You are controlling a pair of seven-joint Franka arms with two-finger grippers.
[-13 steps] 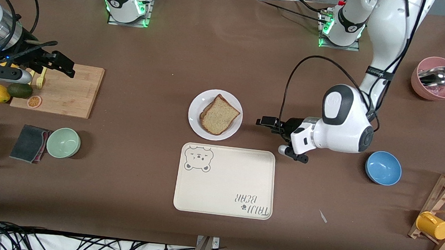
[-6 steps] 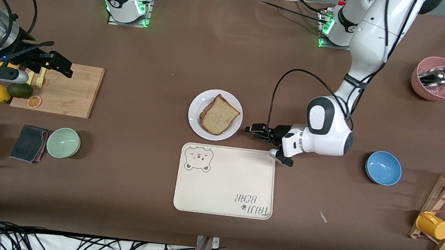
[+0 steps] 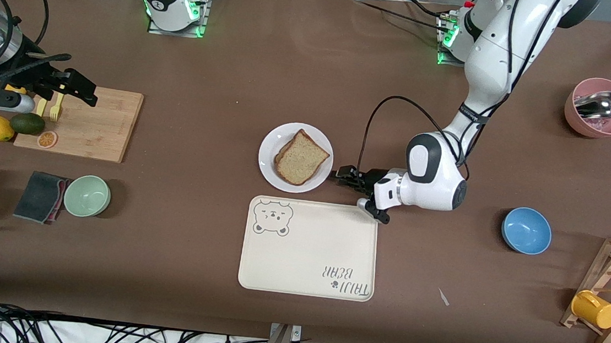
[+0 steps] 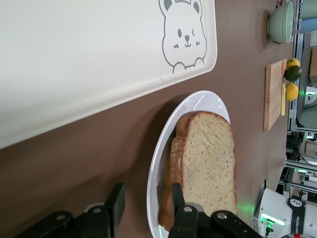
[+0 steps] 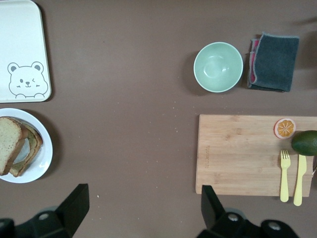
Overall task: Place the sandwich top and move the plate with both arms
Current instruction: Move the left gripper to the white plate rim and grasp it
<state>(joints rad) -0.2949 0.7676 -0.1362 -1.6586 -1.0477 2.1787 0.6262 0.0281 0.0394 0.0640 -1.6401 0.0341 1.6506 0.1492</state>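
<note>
My left claw [image 4: 143, 210] straddles the small round white plate's [image 4: 156, 163] rim, not yet clamped, brown bread slice [image 4: 210, 163] aboard; right claw [image 5: 141, 206] wide over the bench.

Brown wholemeal sandwich top [image 3: 301, 164], darker at the crust, lying flat atop the stacked slices on the plate [image 3: 269, 166]. Small, round and white, resting mid-bench, just beside the tray's edge farther from the front camera. Rim between the left claw [image 3: 340, 174] fingers [image 4: 176, 198].
</note>
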